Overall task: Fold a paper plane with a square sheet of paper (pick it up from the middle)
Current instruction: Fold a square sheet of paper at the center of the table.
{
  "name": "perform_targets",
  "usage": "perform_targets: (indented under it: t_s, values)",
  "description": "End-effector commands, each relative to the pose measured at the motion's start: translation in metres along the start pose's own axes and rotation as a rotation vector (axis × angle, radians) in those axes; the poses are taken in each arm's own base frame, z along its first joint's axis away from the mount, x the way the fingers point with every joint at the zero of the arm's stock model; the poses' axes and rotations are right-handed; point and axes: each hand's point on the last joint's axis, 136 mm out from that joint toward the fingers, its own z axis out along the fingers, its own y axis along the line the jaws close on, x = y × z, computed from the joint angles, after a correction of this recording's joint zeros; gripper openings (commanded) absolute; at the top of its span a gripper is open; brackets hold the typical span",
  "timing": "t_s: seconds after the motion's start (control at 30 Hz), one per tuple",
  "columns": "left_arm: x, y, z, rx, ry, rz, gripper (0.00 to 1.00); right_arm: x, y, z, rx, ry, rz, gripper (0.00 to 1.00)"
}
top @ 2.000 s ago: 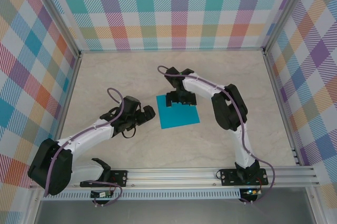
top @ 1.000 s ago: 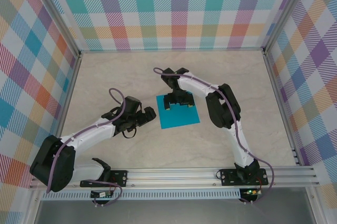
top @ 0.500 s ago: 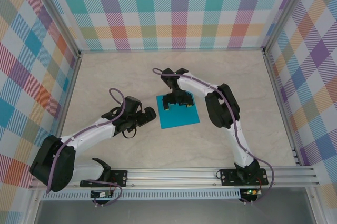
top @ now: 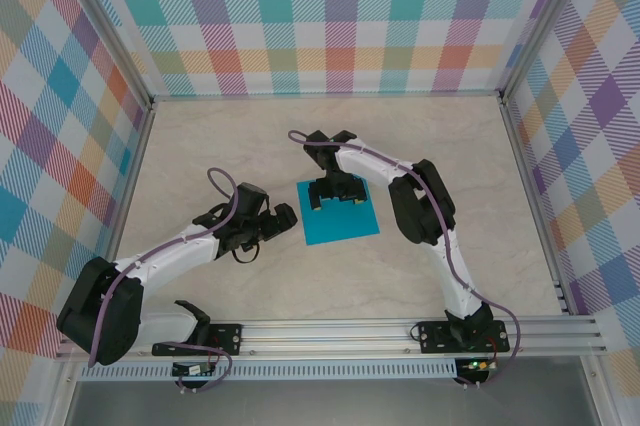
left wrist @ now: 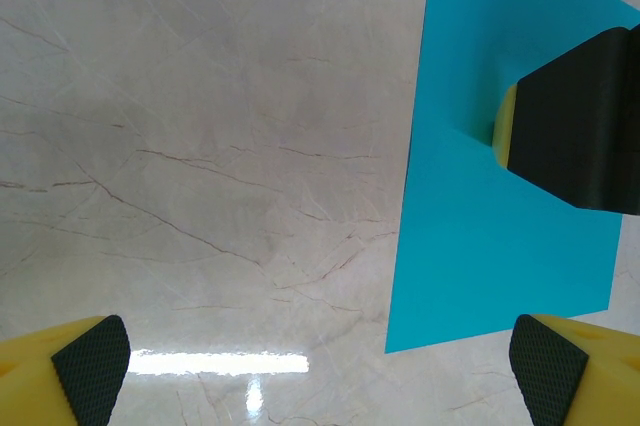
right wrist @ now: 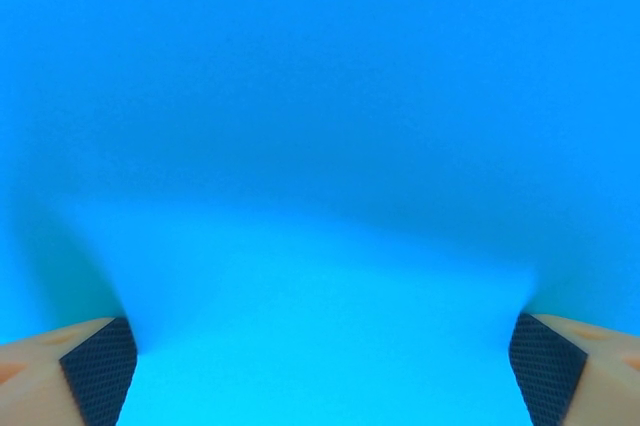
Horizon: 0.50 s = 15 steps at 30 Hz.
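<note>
Right gripper (top: 337,200) has lowered onto the paper (top: 340,224), jaws spread wide, nothing pinched (pickup seems imminent); left gripper (top: 268,231) waits alongside, wide open and empty.

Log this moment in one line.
phase: pre-grasp | square sheet of paper: unfolded, on table | right gripper: open, tips on sheet | left gripper: open, beside sheet's left edge

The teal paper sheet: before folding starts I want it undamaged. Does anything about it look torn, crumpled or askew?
No tears or creases show. The flat teal-blue square sheet of paper lies slightly rotated against the edges of the marble-patterned table, with the open right gripper set down on its far half.
</note>
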Motion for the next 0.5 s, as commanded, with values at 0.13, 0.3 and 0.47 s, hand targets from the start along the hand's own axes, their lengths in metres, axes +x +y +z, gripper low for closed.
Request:
perform_targets:
  t_s: [0.13, 0.3, 0.47]
  values:
    - [-0.0056, -0.0056, -0.0052, 0.009, -0.001, 0.005, 1.00, 0.0325, -0.0140, 0.0458, 0.102, 0.151, -0.011, 0.94]
    - [-0.0050, -0.0065, -0.0052, 0.009, 0.006, 0.005, 1.00, 0.0302, -0.0115, 0.0420, 0.090, 0.142, -0.020, 0.89]
    - [-0.0070, -0.0082, -0.0085, 0.017, -0.006, 0.007, 1.00, 0.0303, -0.0085, 0.0442, 0.074, 0.146, -0.025, 0.90]
